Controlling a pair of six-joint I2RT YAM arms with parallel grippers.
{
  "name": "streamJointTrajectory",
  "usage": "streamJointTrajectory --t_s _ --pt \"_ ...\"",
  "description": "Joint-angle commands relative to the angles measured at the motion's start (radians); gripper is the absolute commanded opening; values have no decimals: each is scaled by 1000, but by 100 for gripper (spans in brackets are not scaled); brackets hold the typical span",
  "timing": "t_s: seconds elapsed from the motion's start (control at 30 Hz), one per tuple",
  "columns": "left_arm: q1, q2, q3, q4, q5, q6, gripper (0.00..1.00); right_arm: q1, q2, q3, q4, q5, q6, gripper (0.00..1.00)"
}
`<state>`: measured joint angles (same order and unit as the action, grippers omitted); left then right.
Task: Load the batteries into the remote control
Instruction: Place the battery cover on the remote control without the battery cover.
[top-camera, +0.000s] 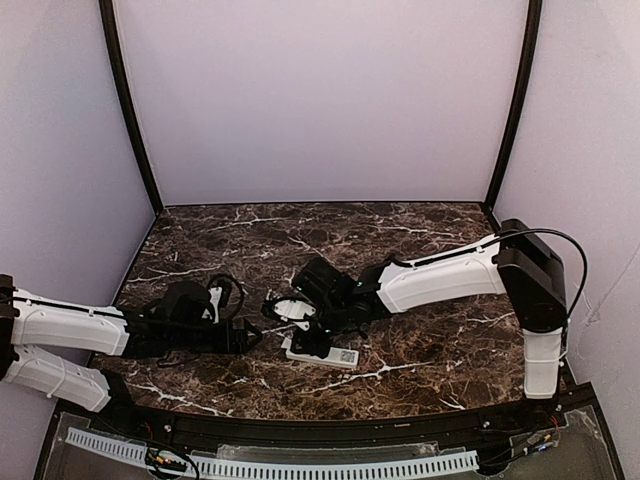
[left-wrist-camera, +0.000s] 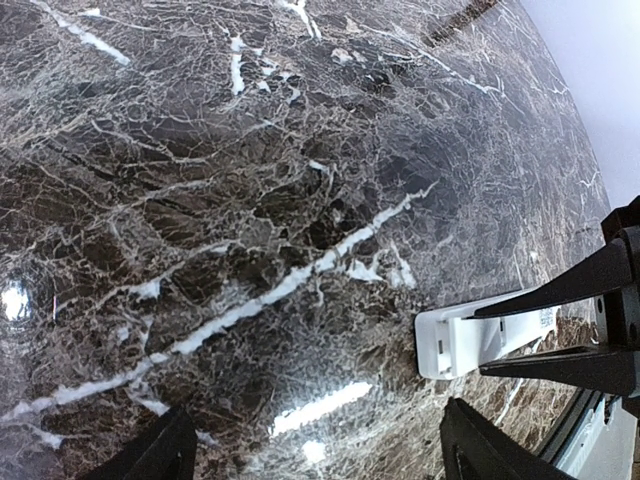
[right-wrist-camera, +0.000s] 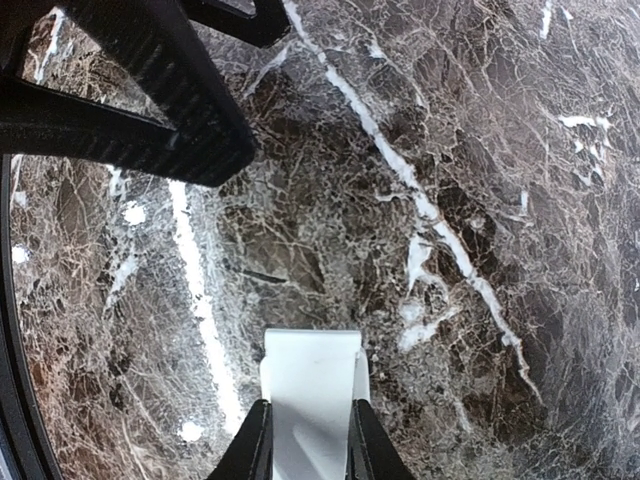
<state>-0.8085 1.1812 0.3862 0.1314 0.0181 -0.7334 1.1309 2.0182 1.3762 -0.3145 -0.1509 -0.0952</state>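
The remote control (top-camera: 335, 353) lies back side up on the dark marble table, a small label near its right end. My right gripper (top-camera: 308, 335) reaches down onto its left end and is shut on it. In the right wrist view the black fingers clamp both long edges of the smooth white back (right-wrist-camera: 310, 380). My left gripper (top-camera: 250, 338) hovers low just left of the remote, open and holding nothing. The left wrist view shows the remote's end (left-wrist-camera: 465, 340) off to the right of its open fingers (left-wrist-camera: 490, 450). No batteries are in view.
Purple walls with black corner posts (top-camera: 128, 110) enclose the table on three sides. A black rail (top-camera: 330, 428) runs along the near edge. The left arm's black fingers (right-wrist-camera: 150, 90) fill the upper left of the right wrist view.
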Motion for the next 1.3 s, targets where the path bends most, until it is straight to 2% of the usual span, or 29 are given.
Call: streamJointTrajectory --t_s 0.0,0.47,0.93,1.27 --pt "6 -13 -1 -28 -7 17 85 6 15 -9 4 25 -17 21" --pt "6 -2 11 -34 -6 29 85 4 16 -6 -27 41 -35 21" --pt "6 19 33 -41 -6 44 85 4 7 -6 -44 33 -37 26" --pt "8 28 44 -50 -6 54 86 4 5 -3 -47 26 -31 34"
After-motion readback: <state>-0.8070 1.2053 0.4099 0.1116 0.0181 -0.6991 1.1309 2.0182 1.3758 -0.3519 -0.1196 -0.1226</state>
